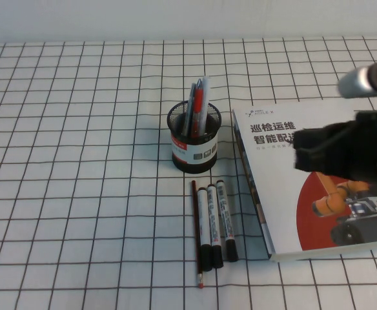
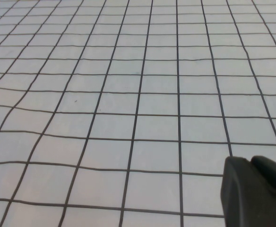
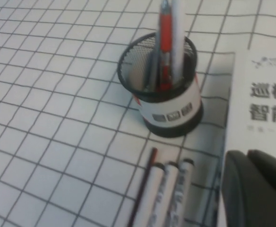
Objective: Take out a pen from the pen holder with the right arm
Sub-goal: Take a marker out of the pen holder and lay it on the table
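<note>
Nearest me, on the surface under its white cloth ruled with a black grid (image 1: 79, 194), lie a thin dark-red pencil (image 1: 195, 232) and three white marker pens with black caps (image 1: 215, 223). They lie side by side, caps toward the near edge. Just to their right rests a large white paperback book with a red disc and an orange robot arm on its cover (image 1: 285, 213). The right hand (image 3: 254, 189), dark and blocky, hangs above that book, apart from the holder, and it is closed tight. Beyond the markers, close by the book's far left corner, the black wire-mesh pen holder with a white label band (image 1: 195, 152) stands upright. A red pen (image 1: 199, 106) and some grey pens (image 1: 190, 113) stand in it, leaning a little and rising above the rim. The left hand (image 2: 256, 198) is over a bare stretch of the grid cloth; whether it is wide or narrow I cannot tell.
</note>
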